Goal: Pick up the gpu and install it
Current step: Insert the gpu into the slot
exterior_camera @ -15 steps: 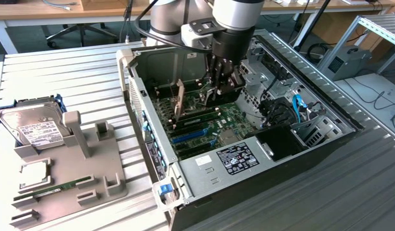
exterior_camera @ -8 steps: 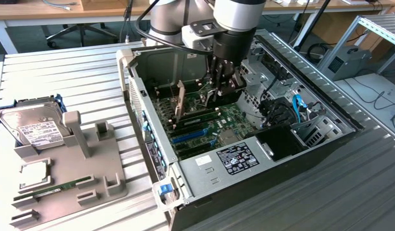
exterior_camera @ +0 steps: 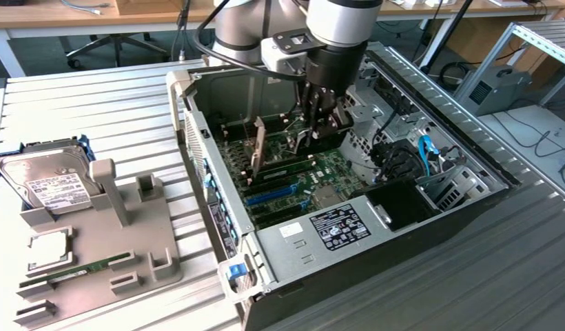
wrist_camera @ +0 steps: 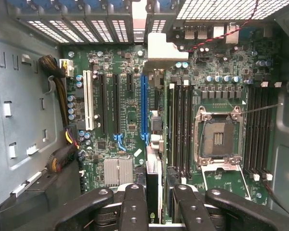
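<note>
One arm: a Universal Robots arm reaches down from the top centre of the exterior view into an open computer case point(exterior_camera: 198, 131) that lies on its side.
Claw: the gripper point(exterior_camera: 312, 138) point(wrist_camera: 159, 211) is at a middling width, with its two inner fingers point(wrist_camera: 133, 207) close on either side of a thin card seen edge-on, so it appears to be gripping the card.
Task's thing: the gpu point(exterior_camera: 258, 148) point(wrist_camera: 153, 185) stands on edge inside the case, in the upper middle of the exterior view. It runs from its metal end bracket point(wrist_camera: 160, 48), near the case's rear grilles, back to the claw.
Card and slot: in the wrist view the card's edge lies just beside the long blue slot point(wrist_camera: 143, 106). Whether it is seated in a slot cannot be told.
Board: the green motherboard point(exterior_camera: 310, 172) point(wrist_camera: 130, 115) covers the case floor, with an empty processor socket point(wrist_camera: 217, 137) and dark memory slots point(wrist_camera: 180, 125) beside the card.
Case corner: a labelled power supply point(exterior_camera: 337, 226) sits at the lower middle of the exterior view.
Parts holder: a grey fixture point(exterior_camera: 145, 234) lies at the lower left of the exterior view, on the slatted table point(exterior_camera: 108, 103).
On the holder: a hard drive point(exterior_camera: 43, 183) with a white label stands at its upper left, a square chip point(exterior_camera: 48, 248) lies below that, and a narrow green RAM stick point(exterior_camera: 76, 269) lies lower still.
</note>
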`<action>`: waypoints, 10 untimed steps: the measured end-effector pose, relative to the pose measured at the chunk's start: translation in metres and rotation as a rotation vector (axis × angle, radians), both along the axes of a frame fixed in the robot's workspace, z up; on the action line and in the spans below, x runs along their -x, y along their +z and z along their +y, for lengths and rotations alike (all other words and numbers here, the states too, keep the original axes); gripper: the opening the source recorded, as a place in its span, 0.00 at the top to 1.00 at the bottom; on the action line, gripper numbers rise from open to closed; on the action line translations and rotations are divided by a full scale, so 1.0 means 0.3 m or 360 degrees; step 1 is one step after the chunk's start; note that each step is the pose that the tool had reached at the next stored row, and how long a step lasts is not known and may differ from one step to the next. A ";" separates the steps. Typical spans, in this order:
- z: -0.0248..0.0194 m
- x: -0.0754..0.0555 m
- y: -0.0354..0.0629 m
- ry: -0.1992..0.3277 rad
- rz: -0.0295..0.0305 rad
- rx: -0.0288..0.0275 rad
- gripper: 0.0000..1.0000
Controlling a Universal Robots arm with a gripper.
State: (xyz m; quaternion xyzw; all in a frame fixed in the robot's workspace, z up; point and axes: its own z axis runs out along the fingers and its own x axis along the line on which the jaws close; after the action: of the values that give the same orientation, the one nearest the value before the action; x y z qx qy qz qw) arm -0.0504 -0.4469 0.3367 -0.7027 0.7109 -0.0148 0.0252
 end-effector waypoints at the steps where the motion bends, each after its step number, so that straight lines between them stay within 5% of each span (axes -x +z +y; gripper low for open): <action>1: -0.001 0.000 0.000 0.0000 0.00000 0.00000 0.74; 10: -0.014 0.000 -0.002 0.0000 0.00000 0.00000 0.74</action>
State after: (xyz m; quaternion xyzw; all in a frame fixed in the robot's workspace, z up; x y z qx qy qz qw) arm -0.0504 -0.4510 0.3362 -0.7027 0.7109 -0.0148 0.0252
